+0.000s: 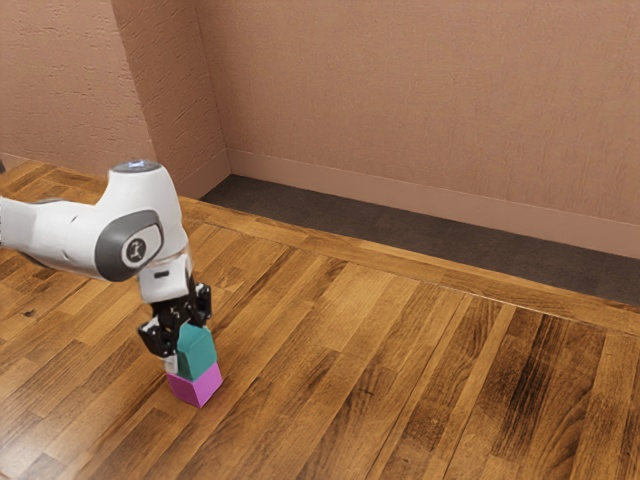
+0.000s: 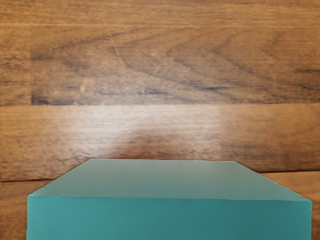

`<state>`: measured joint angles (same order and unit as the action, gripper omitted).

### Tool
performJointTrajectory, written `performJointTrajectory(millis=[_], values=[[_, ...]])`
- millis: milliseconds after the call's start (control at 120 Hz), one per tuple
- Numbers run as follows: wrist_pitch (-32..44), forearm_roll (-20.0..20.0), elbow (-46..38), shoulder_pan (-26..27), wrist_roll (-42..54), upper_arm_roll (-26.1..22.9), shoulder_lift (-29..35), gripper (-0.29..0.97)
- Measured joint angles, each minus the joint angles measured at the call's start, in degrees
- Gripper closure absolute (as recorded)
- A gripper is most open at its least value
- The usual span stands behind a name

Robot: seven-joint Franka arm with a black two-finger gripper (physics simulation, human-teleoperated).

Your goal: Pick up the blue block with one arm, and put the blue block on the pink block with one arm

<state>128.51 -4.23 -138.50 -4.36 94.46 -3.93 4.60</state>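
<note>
The blue block, teal in colour, stands on top of the pink block on the wooden floor, at the exterior view's lower left. My gripper comes straight down over it, its black fingers against the block's upper part from two sides, shut on it. In the wrist view the blue block lies large just under my hand, with bare wood planks beyond it. The pink block is hidden beneath it there.
Wooden planks spread out toward the exterior view's right. A dark carpet strip runs along the far wall. A wall corner juts out behind the arm.
</note>
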Motion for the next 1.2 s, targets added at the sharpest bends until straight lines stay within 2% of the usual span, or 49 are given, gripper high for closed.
performJointTrajectory(millis=[367,408,692,817,900,967,1025,1100,1200], values=[[1.9,-0.1,-0.1,-0.4,0.3,0.2,0.1,0.35],[1.8,-0.1,-0.1,-0.6,0.4,0.2,-0.1,0.29],[0.3,-0.2,0.2,-0.8,0.3,0.2,0.2,0.09],[-4.6,-1.2,2.1,-0.8,0.3,0.2,7.6,0.05],[-11.7,-2.0,11.4,-0.7,-0.2,-0.7,10.0,0.04],[-17.5,-1.8,23.5,-0.5,-1.5,-1.9,8.1,0.03],[-22.1,0.6,33.8,0.3,-4.3,-1.9,4.9,0.02],[-28.6,3.7,45.1,5.0,-10.5,4.2,-1.0,0.01],[-34.1,5.8,49.6,4.1,-20.4,6.7,-3.1,0.01]])
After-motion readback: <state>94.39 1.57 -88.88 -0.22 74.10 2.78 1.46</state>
